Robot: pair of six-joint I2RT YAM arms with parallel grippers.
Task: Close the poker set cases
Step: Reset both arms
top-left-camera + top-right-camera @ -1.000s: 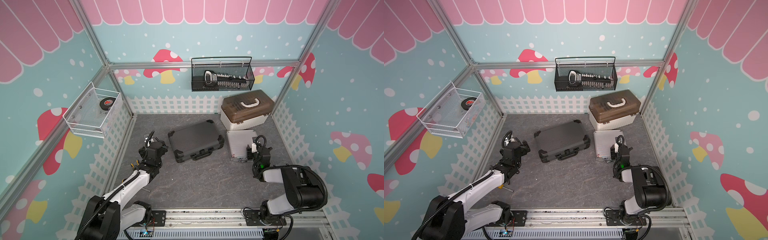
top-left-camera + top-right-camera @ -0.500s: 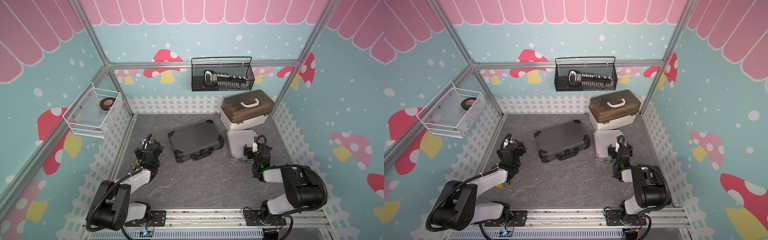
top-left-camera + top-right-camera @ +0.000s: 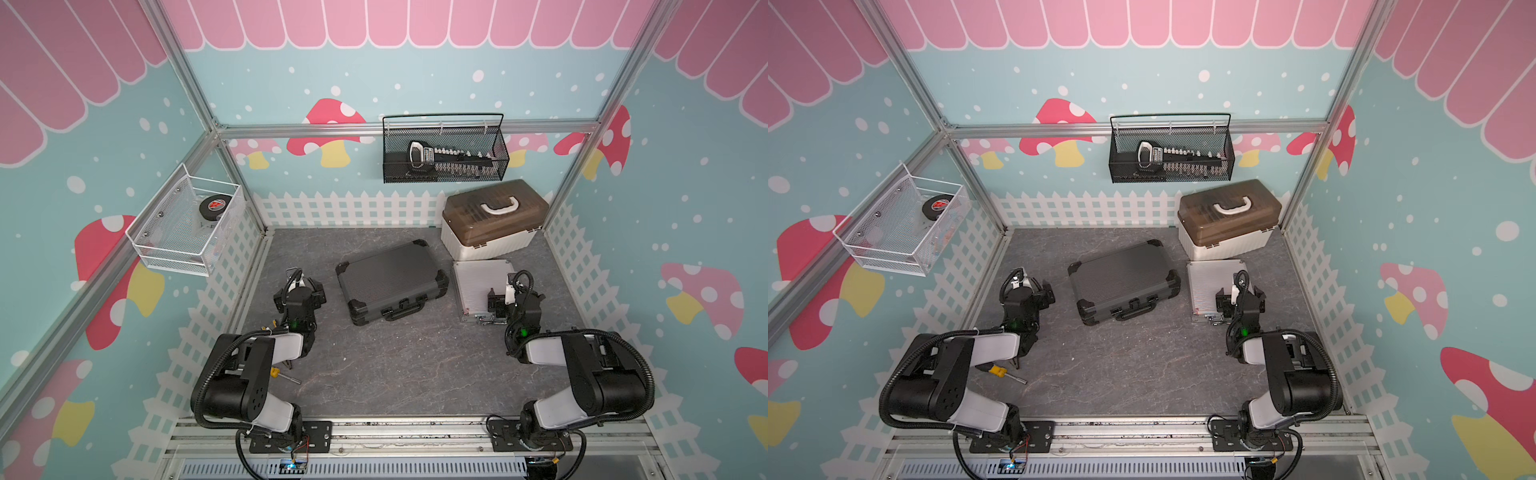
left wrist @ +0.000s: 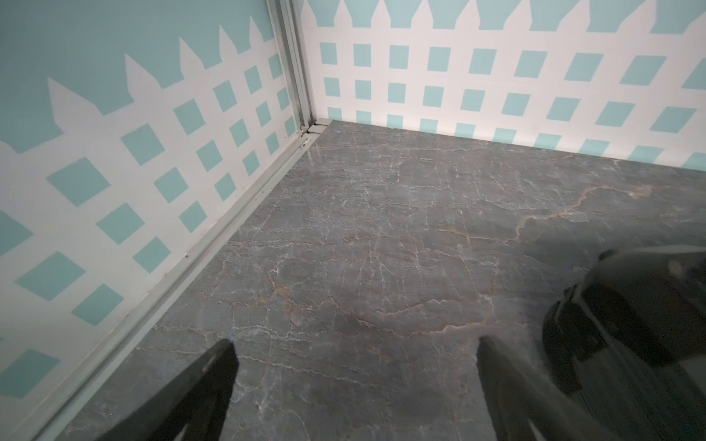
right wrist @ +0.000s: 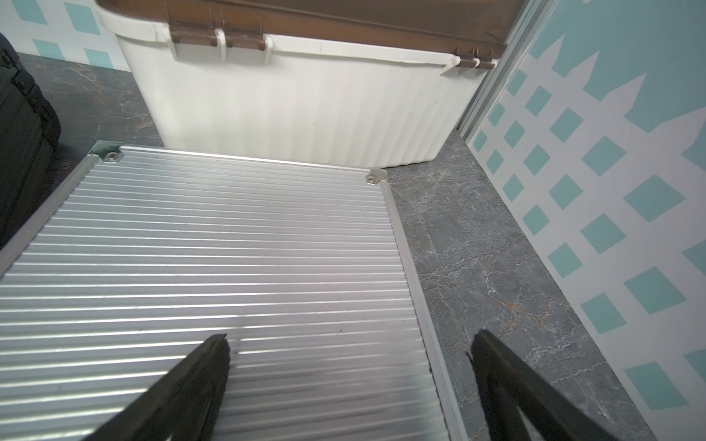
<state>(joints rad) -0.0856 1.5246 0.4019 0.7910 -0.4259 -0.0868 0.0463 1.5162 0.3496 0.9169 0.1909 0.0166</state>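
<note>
Item 1: silver case (image 3: 478,286), right-rear, just beside white storage box (image 3: 486,245), lid down flat. R gripper (image 5: 351,341) over its near-right corner, jaws apart, empty.
Item 2: black case (image 3: 390,278), centre, long axis crosswise, handle twd robot. L gripper (image 4: 355,345) nearer, jaws apart, empty.

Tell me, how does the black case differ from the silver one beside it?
The black case is larger and dark; the silver case is smaller and shiny. The black case lies skewed in mid-floor, while the silver case sits squarer, close to the white storage box. The open right gripper hangs over the silver case; nothing is over the black case. Both are ribbed, lie flat and look shut.
</note>
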